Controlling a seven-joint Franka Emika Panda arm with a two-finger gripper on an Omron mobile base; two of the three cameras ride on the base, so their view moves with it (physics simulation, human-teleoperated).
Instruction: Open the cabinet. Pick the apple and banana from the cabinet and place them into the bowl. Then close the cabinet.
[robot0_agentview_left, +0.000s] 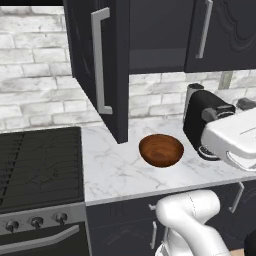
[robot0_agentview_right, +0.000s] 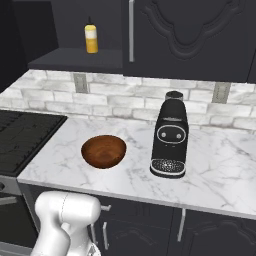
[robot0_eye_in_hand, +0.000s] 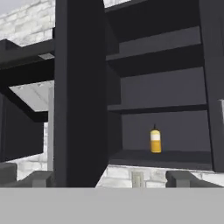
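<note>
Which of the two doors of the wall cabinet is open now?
The left door stands swung out over the counter; the right door is shut flat against the cabinet.

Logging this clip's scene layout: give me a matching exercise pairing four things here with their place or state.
Things:
1. bowl
2. yellow bottle
3. coffee machine
4. left cabinet door

Place or state:
A. swung open
B. on the counter, right of the bowl
C. on the cabinet's bottom shelf
D. empty, on the counter

Pairs: 1-D, 2-C, 3-B, 4-A
</note>
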